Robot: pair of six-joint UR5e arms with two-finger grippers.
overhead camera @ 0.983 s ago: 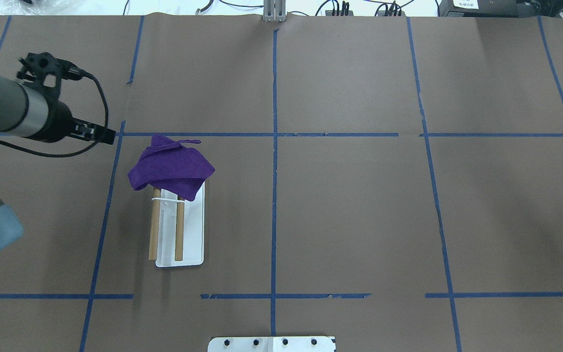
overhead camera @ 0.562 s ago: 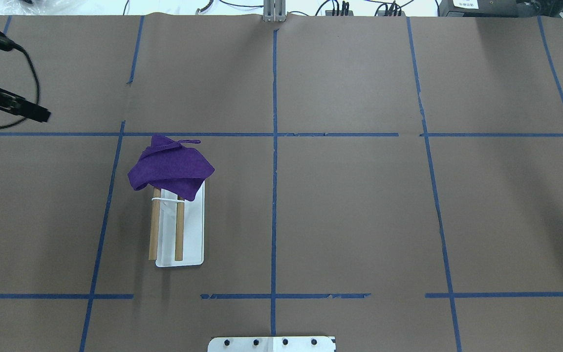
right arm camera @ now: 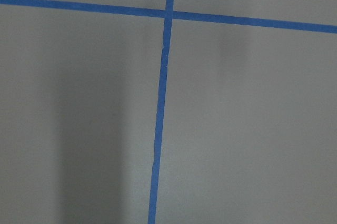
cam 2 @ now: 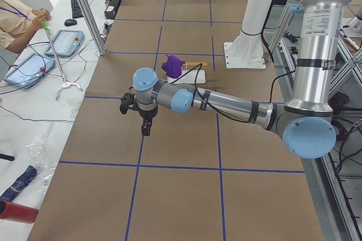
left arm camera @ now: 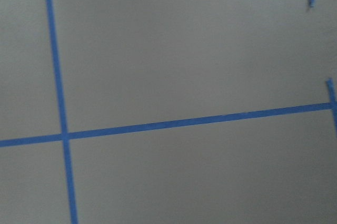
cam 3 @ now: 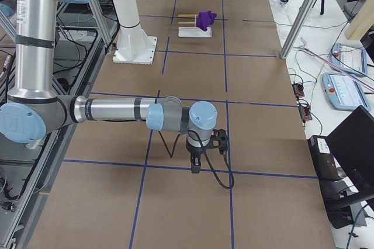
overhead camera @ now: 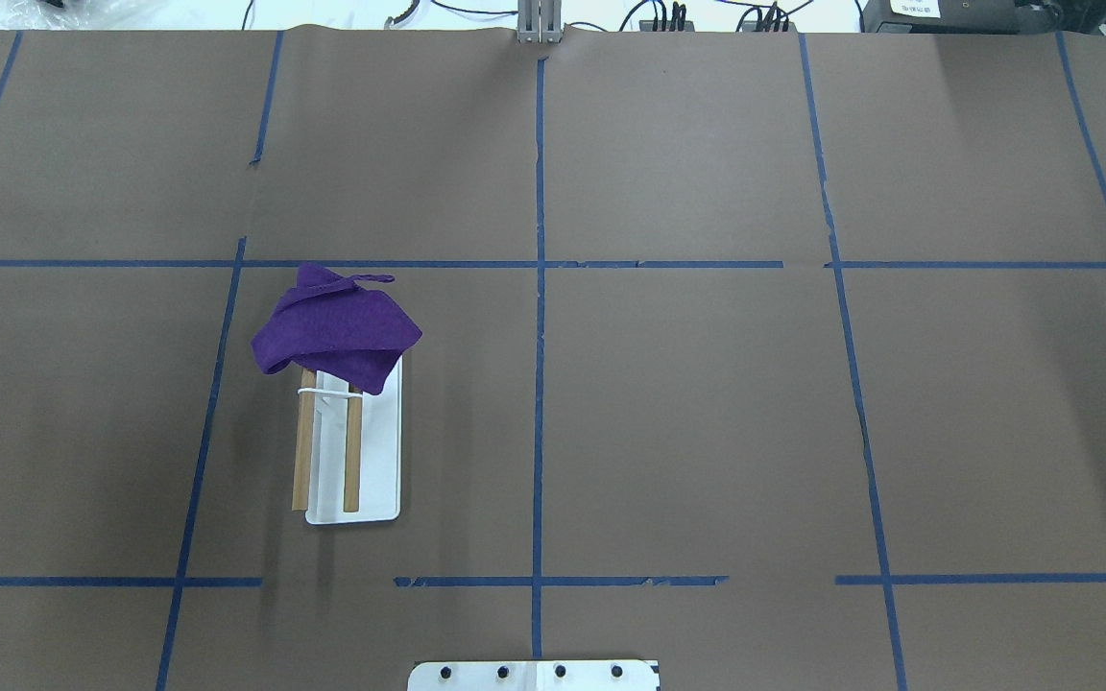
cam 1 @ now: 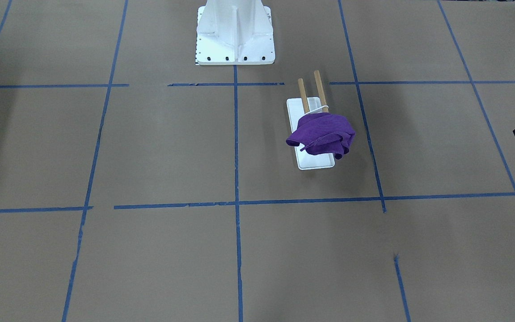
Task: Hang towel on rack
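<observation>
Left pincer (cam 2: 145, 131) hangs fingers-down above the table (overhead camera: 707, 432), out toward the robot's left end and nearer your edge than the robot's. There's nothing in it. How far it's open you can't tell, since just a black sliver of it shows at the front view's right edge and the left view doesn't settle it. Right pincer (cam 3: 194, 169) hangs the same way at the opposite end, right above a blue tape line (cam 3: 117, 163). It has nothing in it, and its opening can't be read either. Both wrist cams give only brown paper and tape crossings.

Towel (overhead camera: 337, 331): purple, bunched over the dowels (overhead camera: 352, 451) of the rack (overhead camera: 380, 461), at the dowel ends pointing away from the robot. It's well apart from the left pincer, toward the robot's right of it. It's much farther from the right pincer, off to that one's left past the pedestal (cam 1: 235, 40). The folds overhang both dowels sideways, and the dowel halves nearer the robot are bare. In the front view a bare strip of the rack's white base shows beyond the towel on your side. A wide stretch of table lies between each pincer and the rack.
</observation>
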